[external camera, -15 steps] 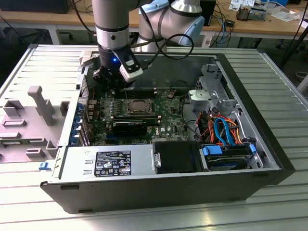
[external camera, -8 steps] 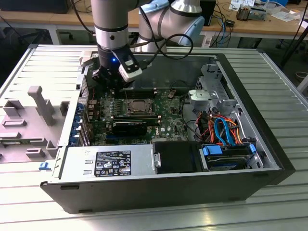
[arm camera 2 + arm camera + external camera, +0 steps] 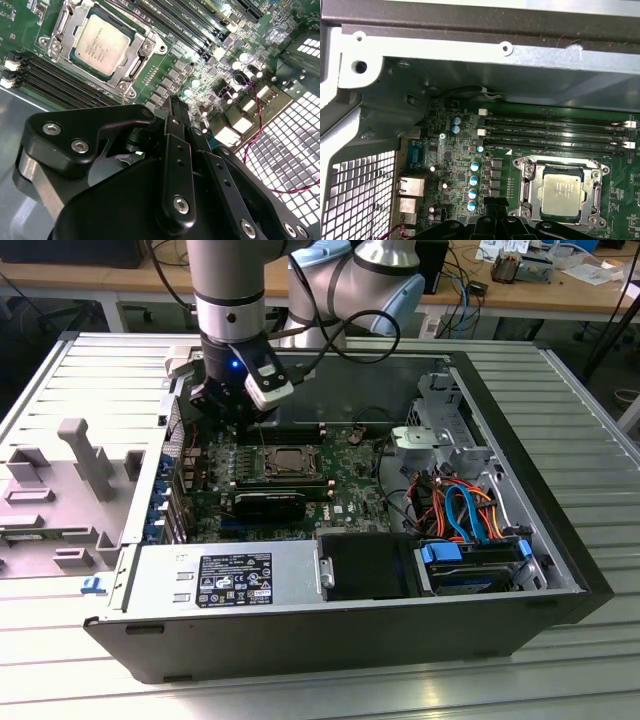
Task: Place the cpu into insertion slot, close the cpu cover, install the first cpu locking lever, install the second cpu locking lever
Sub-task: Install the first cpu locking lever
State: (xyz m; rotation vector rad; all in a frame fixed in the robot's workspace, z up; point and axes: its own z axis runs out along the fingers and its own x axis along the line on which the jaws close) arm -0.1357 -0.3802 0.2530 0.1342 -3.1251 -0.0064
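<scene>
The arm point(image 3: 228, 280) is a thick silver-grey tube with a black band near the wrist and pale blue caps on its joints at the far side of the scene. A black cable point(image 3: 350, 335) loops from it. A small blue light point(image 3: 233, 365) glows on the black wrist, beside a white camera block point(image 3: 268, 388). In the second wrist view, the gripper point(image 3: 176, 112) is matt black, with silver screws point(image 3: 52, 129) on its linkage plates.

Not much you can actually read here. The cpu point(image 3: 102, 45) has faint etched lines on its lid in both wrist views, too small to make out. The black sticker point(image 3: 235, 580) on the power supply point(image 3: 165, 585) carries rows of print (just a blur). There's tiny white lettering along the memory slots point(image 3: 550, 131), also unreadable.
</scene>
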